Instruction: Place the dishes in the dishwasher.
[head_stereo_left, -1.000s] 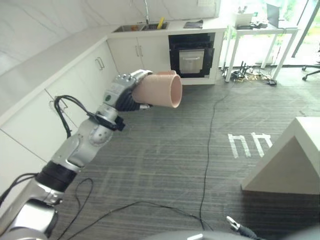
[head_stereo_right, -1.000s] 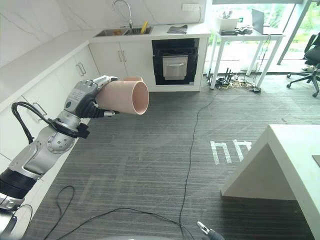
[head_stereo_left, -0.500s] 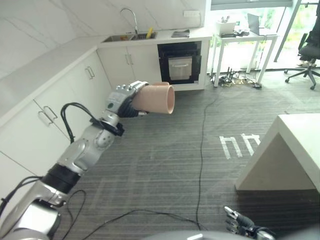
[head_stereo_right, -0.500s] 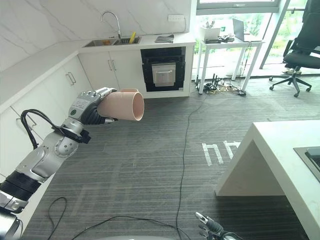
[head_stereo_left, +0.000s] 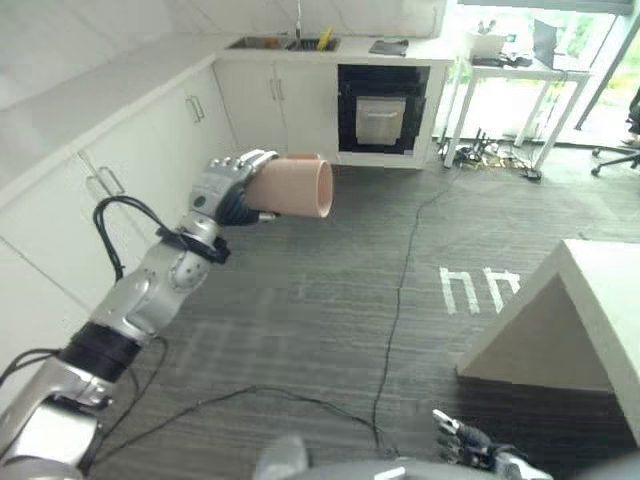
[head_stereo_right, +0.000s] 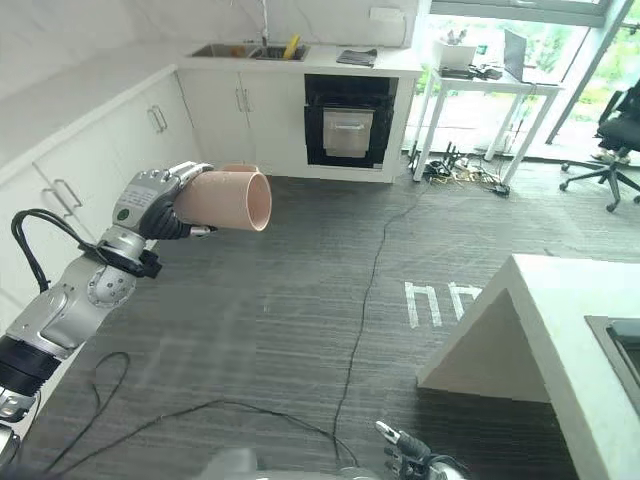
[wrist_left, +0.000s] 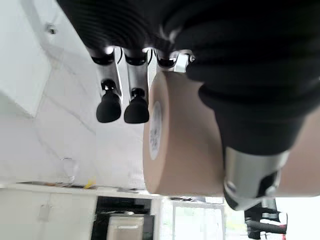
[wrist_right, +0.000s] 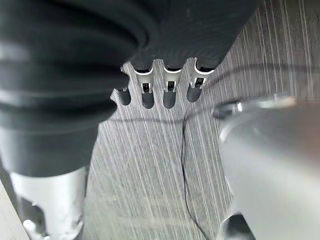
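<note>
My left hand is shut on a pale pink cup, held on its side at about chest height with its open mouth to the right. In the left wrist view the fingers and thumb wrap round the cup. A dark built-in appliance with a silver front panel sits in the far cabinets under the counter, several steps ahead. My right hand hangs low by the floor, fingers relaxed and holding nothing.
White cabinets run along the left wall to a sink in the far counter. A white counter corner juts in at the right. A white table and an office chair stand at the back right.
The camera has shifted, so the whole scene sits differently in view. The left hand still holds the cup sideways in the same grip. The right hand stays low at the bottom edge.
</note>
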